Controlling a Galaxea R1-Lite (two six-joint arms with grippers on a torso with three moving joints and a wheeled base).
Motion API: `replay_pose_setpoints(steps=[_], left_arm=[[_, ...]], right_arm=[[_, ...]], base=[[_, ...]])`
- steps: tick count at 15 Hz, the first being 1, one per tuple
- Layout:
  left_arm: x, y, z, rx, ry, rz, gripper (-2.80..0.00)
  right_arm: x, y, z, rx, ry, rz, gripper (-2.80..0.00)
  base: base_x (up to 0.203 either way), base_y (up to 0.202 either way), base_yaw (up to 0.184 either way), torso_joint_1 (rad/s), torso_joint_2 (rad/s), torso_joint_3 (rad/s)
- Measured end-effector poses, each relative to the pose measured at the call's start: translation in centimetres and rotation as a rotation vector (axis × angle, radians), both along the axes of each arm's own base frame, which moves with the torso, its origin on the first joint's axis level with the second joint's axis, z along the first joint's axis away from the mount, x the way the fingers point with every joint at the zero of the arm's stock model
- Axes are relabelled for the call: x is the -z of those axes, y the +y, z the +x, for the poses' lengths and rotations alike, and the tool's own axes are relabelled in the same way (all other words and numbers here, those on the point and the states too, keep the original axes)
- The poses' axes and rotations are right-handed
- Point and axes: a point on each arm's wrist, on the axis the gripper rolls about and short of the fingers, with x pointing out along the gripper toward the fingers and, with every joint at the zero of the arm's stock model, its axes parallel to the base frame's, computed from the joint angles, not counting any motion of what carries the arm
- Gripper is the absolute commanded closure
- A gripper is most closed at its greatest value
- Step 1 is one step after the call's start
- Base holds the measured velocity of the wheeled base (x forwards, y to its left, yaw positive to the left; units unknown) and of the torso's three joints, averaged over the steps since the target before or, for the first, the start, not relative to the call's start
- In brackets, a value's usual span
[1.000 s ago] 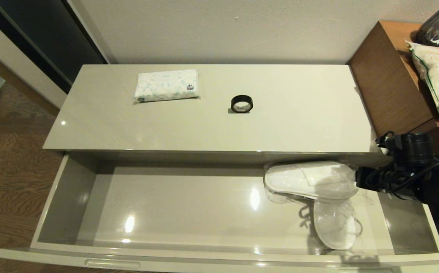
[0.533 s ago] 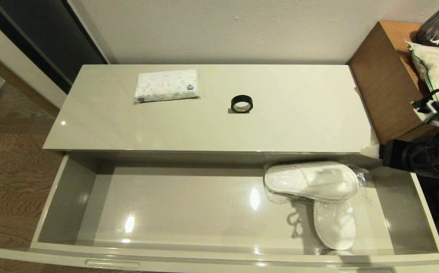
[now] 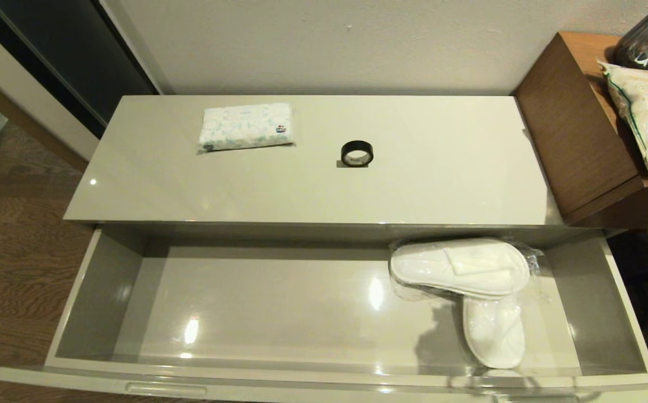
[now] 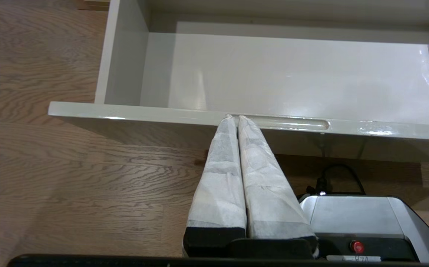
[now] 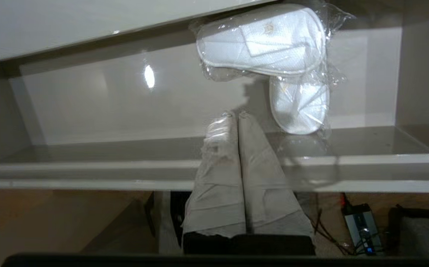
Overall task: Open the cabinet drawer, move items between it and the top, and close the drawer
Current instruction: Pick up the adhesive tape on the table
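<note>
I see white bagged slippers (image 3: 464, 268) at the right end of the wide, open cream drawer (image 3: 324, 380). My left gripper, fingers pressed together and empty, sits at the drawer's front edge; my right gripper, also closed and empty, is raised beyond the drawer's right end.

Cabinet top (image 3: 441, 173): glossy cream-beige surface bearing a black tape roll (image 3: 357, 153) near its middle and, to the left of the roll and well apart from it, a white tissue pack (image 3: 245, 126) closer to the wall. Open cabinet drawer (image 3: 99, 291) in front of the top: two bagged white slippers (image 3: 461, 267) overlapping on its floor, in front and right of the roll.
</note>
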Motion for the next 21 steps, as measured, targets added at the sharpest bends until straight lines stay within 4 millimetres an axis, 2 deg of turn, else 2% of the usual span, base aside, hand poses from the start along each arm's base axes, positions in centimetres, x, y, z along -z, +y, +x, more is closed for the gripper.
replay_pose_setpoints(steps=[2, 5, 10, 15, 18, 21], left_arm=[[0.0, 0.0, 0.0, 0.0, -0.001, 0.0, 0.0], [0.0, 0.0, 0.0, -0.001, 0.0, 0.0, 0.0], [0.0, 0.0, 0.0, 0.0, 0.0, 0.0, 0.0], [0.0, 0.0, 0.0, 0.0, 0.0, 0.0, 0.0], [0.0, 0.0, 0.0, 0.0, 0.0, 0.0, 0.0], [0.0, 0.0, 0.0, -0.001, 0.0, 0.0, 0.0]], right_arm=[[-0.9, -0.5, -1.2, 0.001, -0.015, 0.013, 0.0], [-1.9, -0.6, -1.5, 0.001, -0.063, 0.033, 0.0], [-3.4, 0.1, 0.1, -0.009, -0.153, 0.057, 0.0], [-4.6, 1.8, 3.6, -0.029, -0.215, 0.111, 0.0], [-4.4, 3.7, 6.6, -0.048, -0.236, 0.155, 0.0], [-2.1, 5.6, 10.3, -0.101, -0.284, 0.058, 0.0]], base=[[0.0, 0.0, 0.0, 0.0, 0.0, 0.0], [0.0, 0.0, 0.0, 0.0, 0.0, 0.0], [0.0, 0.0, 0.0, 0.0, 0.0, 0.0], [0.0, 0.0, 0.0, 0.0, 0.0, 0.0], [0.0, 0.0, 0.0, 0.0, 0.0, 0.0], [0.0, 0.0, 0.0, 0.0, 0.0, 0.0]])
